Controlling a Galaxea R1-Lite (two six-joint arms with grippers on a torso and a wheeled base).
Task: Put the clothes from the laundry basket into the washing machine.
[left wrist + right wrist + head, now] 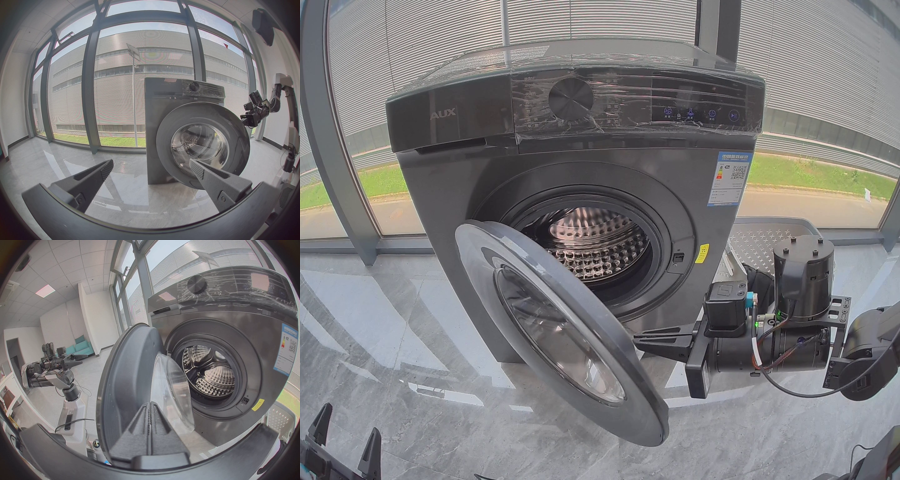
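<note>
The dark grey washing machine [575,156] stands before the window with its round door [550,331] swung wide open toward me. The steel drum [594,244] looks empty. My right gripper [639,340] is shut with nothing in it, level with the door's lower right edge and pointing at it; in the right wrist view its fingers [150,418] are pressed together just before the door [131,380]. My left gripper [347,431] is low at the front left, open and empty, facing the machine [184,93] from well off to its side. The pale perforated laundry basket [765,240] sits right of the machine, behind my right arm.
Polished grey marble floor [394,350] surrounds the machine, with room at the front left. Glass window walls with dark frames [331,156] stand close behind the machine. The open door juts into the space in front of the drum.
</note>
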